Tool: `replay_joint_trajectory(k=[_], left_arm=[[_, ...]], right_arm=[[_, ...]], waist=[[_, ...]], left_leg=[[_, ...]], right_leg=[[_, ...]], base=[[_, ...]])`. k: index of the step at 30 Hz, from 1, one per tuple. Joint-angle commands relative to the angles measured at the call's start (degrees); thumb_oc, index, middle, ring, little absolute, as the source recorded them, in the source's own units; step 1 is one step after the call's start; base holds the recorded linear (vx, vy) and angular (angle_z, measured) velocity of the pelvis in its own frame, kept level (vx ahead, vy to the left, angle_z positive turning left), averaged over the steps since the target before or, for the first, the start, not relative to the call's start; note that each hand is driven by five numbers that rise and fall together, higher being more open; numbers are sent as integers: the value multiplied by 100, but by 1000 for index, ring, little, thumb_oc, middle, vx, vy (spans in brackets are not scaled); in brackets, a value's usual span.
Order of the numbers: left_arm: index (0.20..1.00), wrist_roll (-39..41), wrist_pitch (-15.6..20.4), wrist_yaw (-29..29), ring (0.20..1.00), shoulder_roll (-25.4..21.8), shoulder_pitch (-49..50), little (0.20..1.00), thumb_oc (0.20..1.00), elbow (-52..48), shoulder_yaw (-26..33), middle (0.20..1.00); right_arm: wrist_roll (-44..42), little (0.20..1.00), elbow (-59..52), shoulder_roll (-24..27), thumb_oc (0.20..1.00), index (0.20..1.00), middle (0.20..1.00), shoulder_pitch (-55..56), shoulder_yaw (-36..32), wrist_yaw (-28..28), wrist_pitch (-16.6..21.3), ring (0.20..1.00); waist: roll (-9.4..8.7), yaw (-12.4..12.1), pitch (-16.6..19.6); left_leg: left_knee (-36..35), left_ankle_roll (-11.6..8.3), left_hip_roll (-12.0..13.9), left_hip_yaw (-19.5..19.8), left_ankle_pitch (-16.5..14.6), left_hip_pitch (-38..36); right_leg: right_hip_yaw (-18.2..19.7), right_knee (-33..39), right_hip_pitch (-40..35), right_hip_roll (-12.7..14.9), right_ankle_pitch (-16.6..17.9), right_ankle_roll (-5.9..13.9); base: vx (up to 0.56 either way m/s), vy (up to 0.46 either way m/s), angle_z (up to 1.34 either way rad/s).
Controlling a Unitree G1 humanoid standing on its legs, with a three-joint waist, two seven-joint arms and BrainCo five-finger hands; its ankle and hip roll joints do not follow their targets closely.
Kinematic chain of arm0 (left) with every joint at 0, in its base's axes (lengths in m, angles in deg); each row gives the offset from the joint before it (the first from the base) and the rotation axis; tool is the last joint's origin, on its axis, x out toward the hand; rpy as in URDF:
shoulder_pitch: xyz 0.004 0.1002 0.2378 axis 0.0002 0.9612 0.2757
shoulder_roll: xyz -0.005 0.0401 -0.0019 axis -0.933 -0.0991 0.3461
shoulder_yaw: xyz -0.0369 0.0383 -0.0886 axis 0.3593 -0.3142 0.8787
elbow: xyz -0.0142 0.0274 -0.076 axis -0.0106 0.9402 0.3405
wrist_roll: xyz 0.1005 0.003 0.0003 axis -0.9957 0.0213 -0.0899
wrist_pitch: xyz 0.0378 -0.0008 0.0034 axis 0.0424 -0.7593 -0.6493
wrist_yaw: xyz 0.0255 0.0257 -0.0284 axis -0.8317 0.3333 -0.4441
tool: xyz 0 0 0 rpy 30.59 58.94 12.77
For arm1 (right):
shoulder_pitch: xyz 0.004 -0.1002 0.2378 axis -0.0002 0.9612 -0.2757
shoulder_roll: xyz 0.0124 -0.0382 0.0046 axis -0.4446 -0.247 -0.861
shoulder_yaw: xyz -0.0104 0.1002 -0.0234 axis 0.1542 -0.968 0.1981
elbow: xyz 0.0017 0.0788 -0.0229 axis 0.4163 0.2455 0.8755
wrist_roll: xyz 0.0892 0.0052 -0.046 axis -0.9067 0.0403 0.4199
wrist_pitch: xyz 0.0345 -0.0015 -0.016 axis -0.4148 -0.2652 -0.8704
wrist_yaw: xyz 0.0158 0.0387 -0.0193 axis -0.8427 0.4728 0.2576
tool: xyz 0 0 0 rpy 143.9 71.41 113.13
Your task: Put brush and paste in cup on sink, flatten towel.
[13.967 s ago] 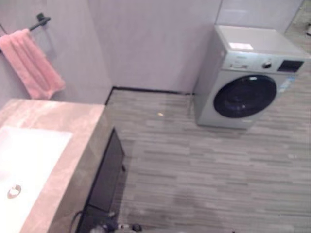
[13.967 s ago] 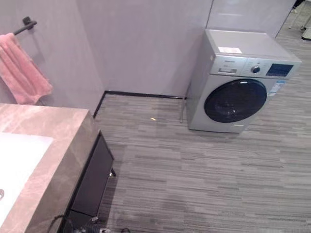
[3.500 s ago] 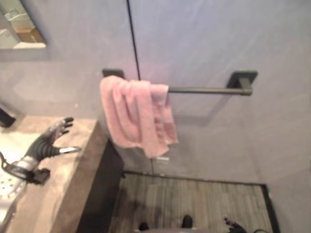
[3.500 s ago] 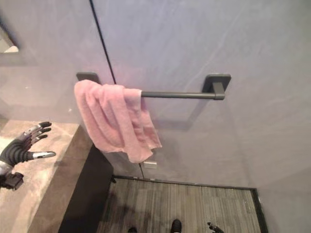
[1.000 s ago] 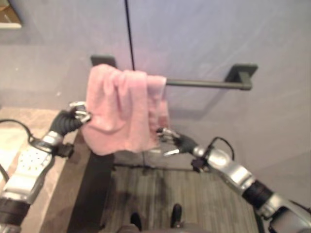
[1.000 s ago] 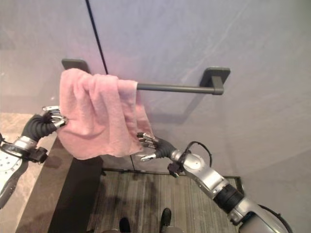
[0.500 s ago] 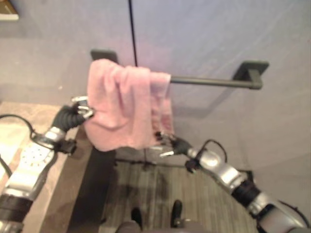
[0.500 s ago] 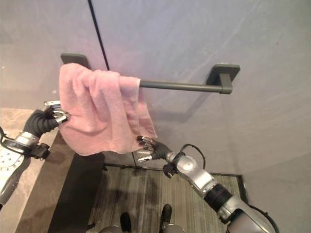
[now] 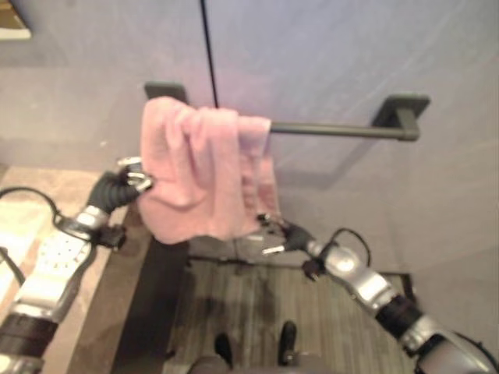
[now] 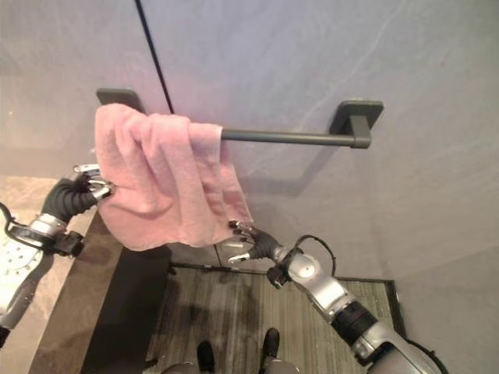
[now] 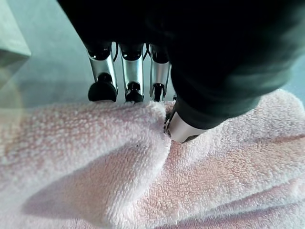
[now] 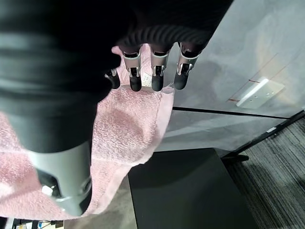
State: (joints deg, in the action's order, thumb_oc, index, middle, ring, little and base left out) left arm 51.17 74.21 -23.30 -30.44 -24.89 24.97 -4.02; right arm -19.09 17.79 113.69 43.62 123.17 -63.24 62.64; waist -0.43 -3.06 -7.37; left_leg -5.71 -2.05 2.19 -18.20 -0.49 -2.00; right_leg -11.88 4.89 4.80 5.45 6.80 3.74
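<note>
Our left hand comes in from the left in the left eye view and meets the left edge of the pink towel, which hangs bunched at the left end of the dark rail on the far wall; our right hand sits just under the towel's lower right corner. The rail's long axis runs left to right, and its bare stretch lies to the right of the bunch, so we judge the spreading must go rightward, with the right hand nearer that free end. The right eye view shows the same: towel crowded left, right hand at its bottom hem. In the left wrist view the fingers and thumb pinch a fold of towel between them. In the right wrist view the fingers reach straight and relaxed, their tips at the towel's edge, clamped on nothing.
</note>
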Motion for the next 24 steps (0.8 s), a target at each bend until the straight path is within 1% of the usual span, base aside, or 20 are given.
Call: replay_joint_trajectory(k=[1, 5, 14, 19, 24], left_arm=[[200, -30, 232, -156, 200, -135, -218, 200, 200, -60, 38, 200], [200, -14, 234, -182, 200, -12, -236, 200, 200, -29, 4, 200], [200, 24, 232, -201, 200, 47, -330, 200, 200, 0, -81, 200], [200, 40, 257, -222, 200, 43, -362, 200, 200, 37, -101, 200], [200, 51, 271, -234, 200, 75, -366, 200, 200, 57, -94, 200]], right_arm=[[95, 1000, -96, -250, 1000, 1000, 1000, -234, -174, 166, 320, 1000], [130, 1000, -54, -381, 1000, 1000, 1000, -330, -116, 193, 322, 1000], [264, 1000, 137, -636, 1000, 1000, 1000, -779, 81, 290, 321, 1000], [167, 1000, 232, -784, 1000, 1000, 1000, -1147, 220, 321, 323, 1000], [29, 1000, 215, -828, 1000, 1000, 1000, -1430, 312, 339, 342, 1000]], waist=[[-223, 37, 240], [-210, 15, 235], [-192, -68, 199], [-198, -128, 202], [-217, -170, 208]], left_leg=[[71, 148, -101, 83, -213, 81], [71, 142, -99, 89, -212, 88], [71, 127, -88, 149, -159, 210], [71, 125, -75, 126, -162, 209], [71, 126, -61, 91, -185, 147]], right_leg=[[49, 11, 6, 595, 301, 554], [32, 11, 1, 593, 289, 548], [4, 11, 70, 593, 268, 525], [-14, 11, 77, 586, 266, 518], [-8, 11, 41, 574, 251, 510]], base=[[0, 0, 0], [0, 0, 0], [2, 0, 1], [14, 3, 6], [10, 4, -3]])
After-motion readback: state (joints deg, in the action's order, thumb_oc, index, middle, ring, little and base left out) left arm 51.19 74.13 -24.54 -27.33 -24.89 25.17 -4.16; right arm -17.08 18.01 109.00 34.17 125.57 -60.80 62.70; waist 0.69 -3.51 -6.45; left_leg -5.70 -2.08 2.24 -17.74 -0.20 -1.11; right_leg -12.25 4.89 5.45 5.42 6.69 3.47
